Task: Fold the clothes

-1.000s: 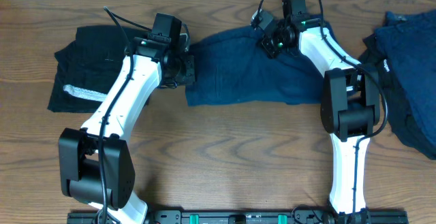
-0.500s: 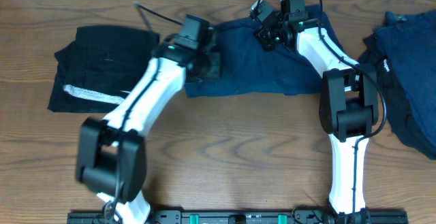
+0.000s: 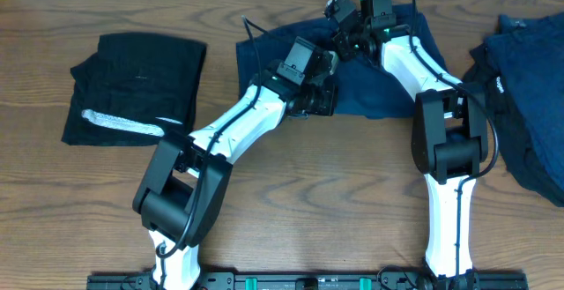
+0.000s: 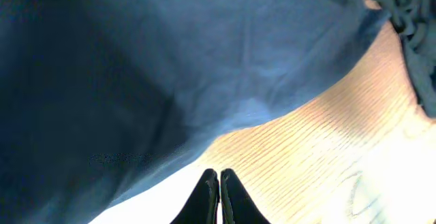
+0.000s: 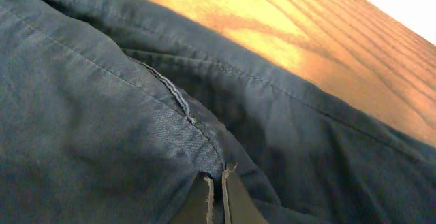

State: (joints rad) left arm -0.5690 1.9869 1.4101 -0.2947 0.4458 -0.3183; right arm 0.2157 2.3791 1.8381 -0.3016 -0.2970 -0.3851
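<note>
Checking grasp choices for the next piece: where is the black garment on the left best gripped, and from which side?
On the black garment, probably the upper right corner, approached from the right by the left gripper. That corner lies flat and square on the table, with bare wood beside it; the left edge looks bunched.

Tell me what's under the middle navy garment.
Under the garment, where its edge is lifted, only bare table shows in the left wrist view. The rest is covered by cloth.

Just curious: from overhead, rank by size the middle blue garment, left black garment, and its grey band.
Blue garment and black garment: too alike to rank, arms partly cover the blue. Grey band: smallest.
</note>
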